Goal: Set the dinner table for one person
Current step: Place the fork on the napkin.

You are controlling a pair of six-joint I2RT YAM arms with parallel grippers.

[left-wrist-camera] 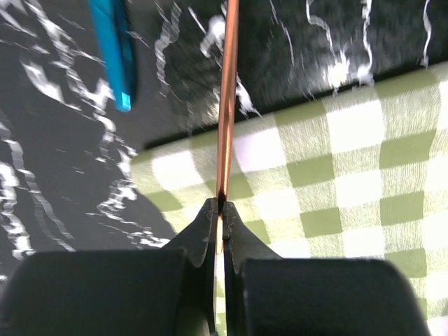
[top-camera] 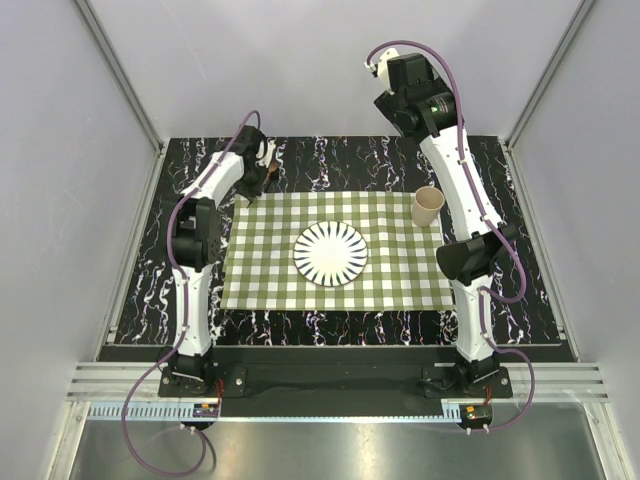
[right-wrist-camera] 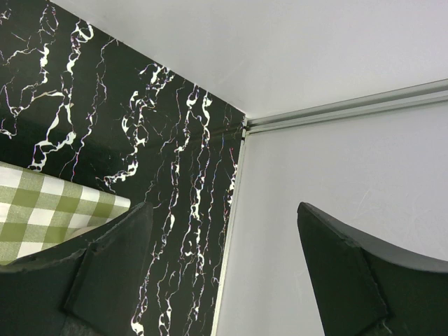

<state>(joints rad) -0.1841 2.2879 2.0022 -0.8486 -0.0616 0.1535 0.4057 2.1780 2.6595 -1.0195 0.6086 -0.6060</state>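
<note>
The dinner table (top-camera: 330, 155) is a black tabletop with white veins. A green-and-white checked cloth (top-camera: 400, 270) lies on its middle, with a round white plate with black radial stripes (top-camera: 330, 253) at the centre and a tan paper cup (top-camera: 428, 206) at the cloth's far right corner. My left gripper (top-camera: 268, 172) hovers over the cloth's far left corner. In the left wrist view it (left-wrist-camera: 220, 203) is shut on a thin copper-coloured utensil (left-wrist-camera: 227, 105), seen edge-on and pointing away. My right gripper (top-camera: 392, 95) is raised high near the back wall, open and empty (right-wrist-camera: 224, 206).
A blue utensil handle (left-wrist-camera: 115, 49) lies on the black table (left-wrist-camera: 56, 140) just beyond the cloth's corner (left-wrist-camera: 336, 175). Grey walls with metal frame rails (right-wrist-camera: 350, 108) enclose the table on the left, back and right.
</note>
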